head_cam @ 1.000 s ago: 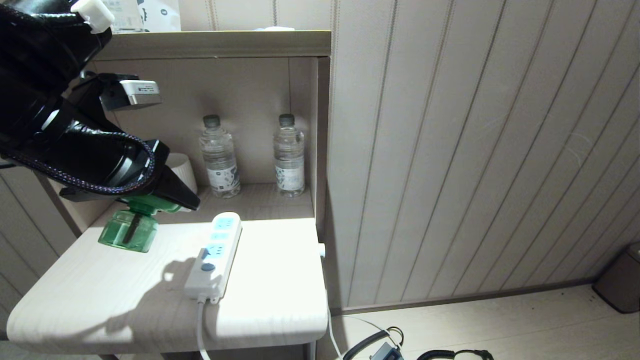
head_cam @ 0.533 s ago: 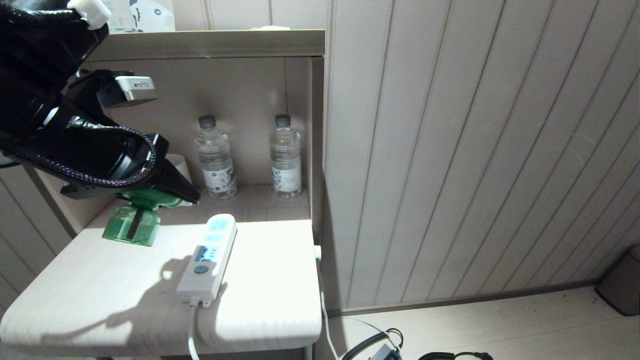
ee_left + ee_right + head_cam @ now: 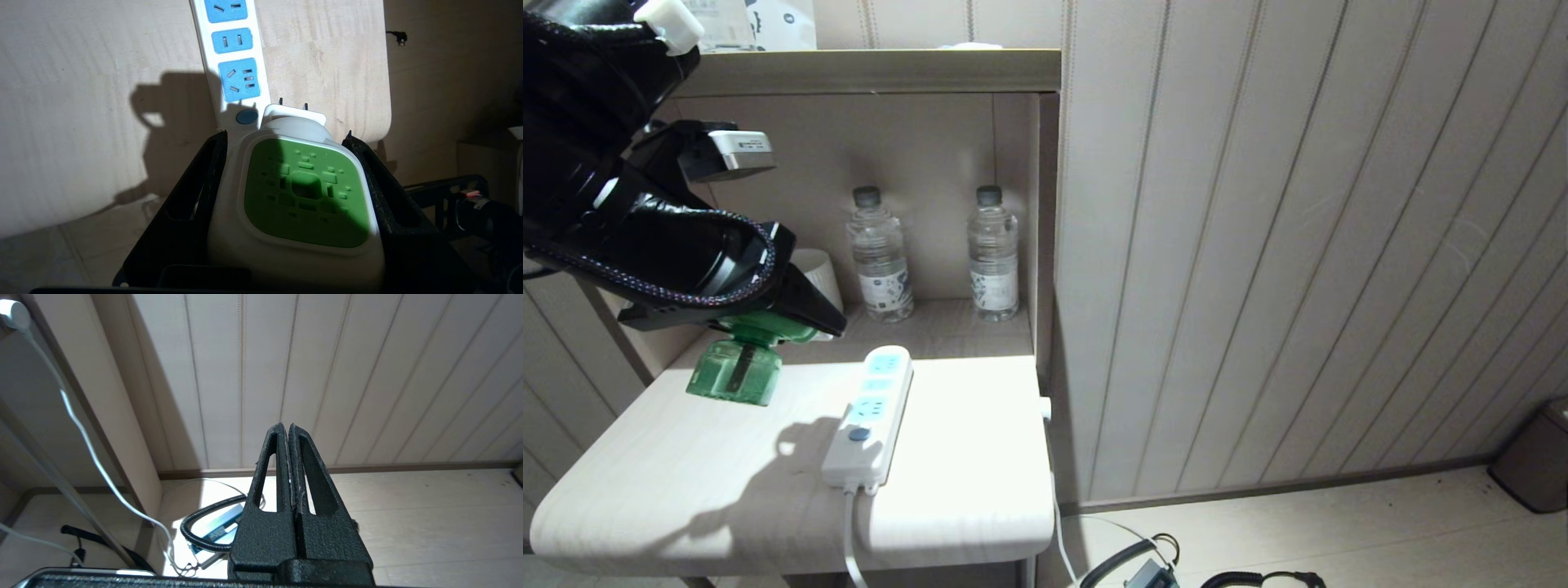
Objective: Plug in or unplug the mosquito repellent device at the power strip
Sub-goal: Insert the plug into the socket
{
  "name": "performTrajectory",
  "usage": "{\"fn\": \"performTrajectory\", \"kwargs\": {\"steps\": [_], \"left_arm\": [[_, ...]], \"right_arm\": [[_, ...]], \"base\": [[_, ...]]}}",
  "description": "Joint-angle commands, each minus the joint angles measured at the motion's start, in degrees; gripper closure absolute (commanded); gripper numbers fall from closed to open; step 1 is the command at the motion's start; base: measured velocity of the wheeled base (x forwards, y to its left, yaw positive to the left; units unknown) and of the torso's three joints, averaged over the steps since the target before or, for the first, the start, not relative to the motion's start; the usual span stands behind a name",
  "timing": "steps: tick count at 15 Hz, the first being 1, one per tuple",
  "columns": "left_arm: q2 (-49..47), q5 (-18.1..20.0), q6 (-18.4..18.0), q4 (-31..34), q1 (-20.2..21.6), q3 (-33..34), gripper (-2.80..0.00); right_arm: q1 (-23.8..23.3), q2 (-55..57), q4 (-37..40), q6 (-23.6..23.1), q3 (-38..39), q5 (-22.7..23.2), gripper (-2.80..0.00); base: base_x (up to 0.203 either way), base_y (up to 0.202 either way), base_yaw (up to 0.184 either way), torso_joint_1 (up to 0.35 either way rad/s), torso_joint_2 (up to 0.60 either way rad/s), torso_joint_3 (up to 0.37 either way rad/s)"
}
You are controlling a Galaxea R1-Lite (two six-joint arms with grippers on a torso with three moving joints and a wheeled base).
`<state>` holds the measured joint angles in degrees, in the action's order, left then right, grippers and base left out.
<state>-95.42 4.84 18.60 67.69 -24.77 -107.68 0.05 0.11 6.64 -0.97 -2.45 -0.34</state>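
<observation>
A: What was your left gripper (image 3: 294, 147) doing?

B: Your left gripper was squeezing the mosquito repellent device (image 3: 300, 196). One black finger (image 3: 196, 192) pressed each side of its white head. You could see the green top facing the wrist camera and two little metal pins poking out at the far end.

A: Where was the device?

B: In the head view it hung at the middle left of the frame, up in the air over the table (image 3: 686, 482). Its green bottle (image 3: 734, 374) pointed down. It was not in any socket.

A: And the power strip (image 3: 870, 416)?

B: It lay flat on the table, near the middle of the frame, just to the right of the device. Its blue button (image 3: 858, 434) sat near the end with the white cord (image 3: 849, 539), which ran off the front edge.

A: What was behind them?

B: Two water bottles (image 3: 879, 255) stood at the back of the shelf.

A: What about your right gripper (image 3: 289, 430)?

B: Its fingers were pressed together with nothing between them. It pointed at the wall, above the floor.
</observation>
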Motion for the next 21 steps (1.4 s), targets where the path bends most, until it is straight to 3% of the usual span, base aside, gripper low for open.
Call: {"fn": "performTrajectory", "kwargs": {"steps": [1,6,11,15,18,21], "left_arm": [[0.3,0.0,0.1,0.1,-0.1,0.8,0.0],[-0.3,-0.1,0.7,0.0,-0.1,1.1,0.0],[-1.3,-0.6,1.7,-0.9,0.0,1.1,0.0],[-2.0,-0.5,2.4,-0.9,3.7,2.6,0.0],[-2.0,-1.0,6.3,-0.9,5.5,4.1,0.0],[-1.1,-0.9,6.4,-1.0,6.3,6.8,0.0]], "right_arm": [[0.0,0.1,0.0,0.0,0.0,0.0,0.0],[0.0,0.1,0.0,0.0,0.0,0.0,0.0],[0.1,0.1,0.0,0.0,0.0,0.0,0.0],[0.0,0.1,0.0,-0.5,0.0,0.1,0.0],[0.1,0.1,0.0,-0.3,-0.1,0.1,0.0],[0.0,0.1,0.0,-0.1,-0.1,0.1,0.0]], "base": [[0.0,0.0,0.0,0.0,0.0,0.0],[0.002,-0.01,0.0,0.003,0.0,0.0],[0.002,-0.147,0.001,0.0,0.0,0.003],[0.0,-0.018,0.001,-0.001,0.0,0.001],[0.0,0.0,0.0,0.0,0.0,0.0],[0.0,0.0,0.0,0.0,0.0,0.0]]}}
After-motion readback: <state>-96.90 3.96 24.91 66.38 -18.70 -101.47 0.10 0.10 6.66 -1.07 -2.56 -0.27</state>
